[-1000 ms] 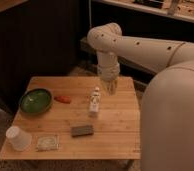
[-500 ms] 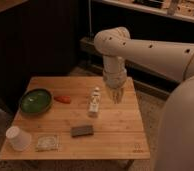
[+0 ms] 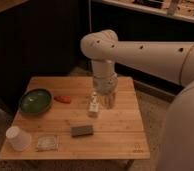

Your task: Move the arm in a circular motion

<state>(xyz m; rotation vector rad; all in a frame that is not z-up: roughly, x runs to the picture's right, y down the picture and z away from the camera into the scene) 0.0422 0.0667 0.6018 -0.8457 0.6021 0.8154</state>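
Note:
The arm (image 3: 145, 50) is large, cream-white and tubular with small dark dots. It reaches in from the right, bends at a rounded elbow (image 3: 100, 45) and drops straight down over the wooden table (image 3: 125, 135). Its pale gripper (image 3: 108, 101) hangs high above the tabletop, close to the right of a small white bottle (image 3: 94, 103). Nothing shows between its fingers.
On the table are a green bowl (image 3: 35, 100) at the left, an orange carrot-like piece (image 3: 63, 99), a dark grey block (image 3: 82, 130), a white cup (image 3: 18, 138) at the front left and a clear packet (image 3: 47, 143). A dark cabinet wall stands behind.
The elbow and gripper swung right and toward the front, then back left. The gripper now hangs above and beside the white bottle. The objects on the table have not moved.

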